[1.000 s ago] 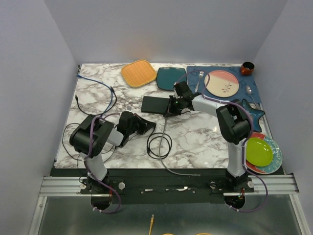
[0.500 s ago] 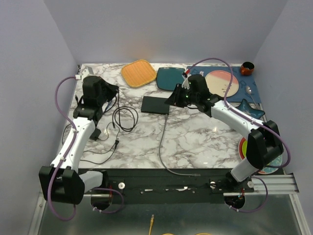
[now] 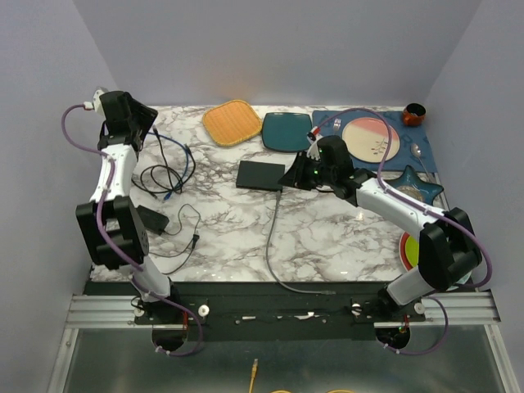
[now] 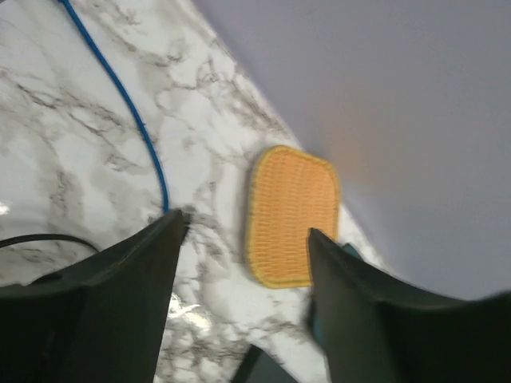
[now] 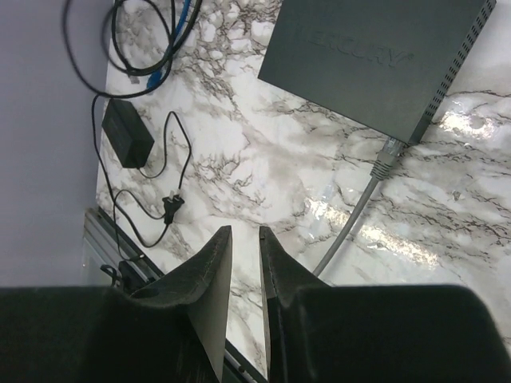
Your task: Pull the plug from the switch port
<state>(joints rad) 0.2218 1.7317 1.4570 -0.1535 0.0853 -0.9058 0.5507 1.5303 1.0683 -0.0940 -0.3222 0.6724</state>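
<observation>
From above, the switch [image 3: 260, 175] lies flat on the counter [image 3: 327, 237], a little far of centre. It sits just near the orange mat [image 3: 232, 122] and the teal plate [image 3: 286, 131] and touches neither. The plug [image 3: 280, 190] sits at the switch's near right corner. Its grey cable [image 3: 269, 241] runs from there toward the near edge. The right tool [image 3: 295, 175] hangs just right of the switch, close to the plug. The view does not show whether it touches either one. The left tool [image 3: 137, 121] is raised over the far left corner, well apart from the switch. Below it lie a blue cable [image 3: 178, 153] and a black adapter [image 3: 151, 219]. A pink plate [image 3: 371, 139] rests on a blue placemat [image 3: 426, 155] at the far right.

In the left wrist view, the left tool [image 4: 247, 227] has its fingers [image 4: 120, 295] wide apart and holds nothing. The mat [image 4: 291, 211] and the blue cable [image 4: 120, 100] show beyond them.

In the right wrist view, the right tool [image 5: 243, 235] has its fingers [image 5: 209, 271] a narrow gap apart, with only counter between them. Ahead lies the switch [image 5: 375, 60], with the plug [image 5: 390, 150] in a port on its edge. The grey cable [image 5: 351, 223] trails back past the fingers. The adapter [image 5: 128, 132] lies off to the left.
</observation>
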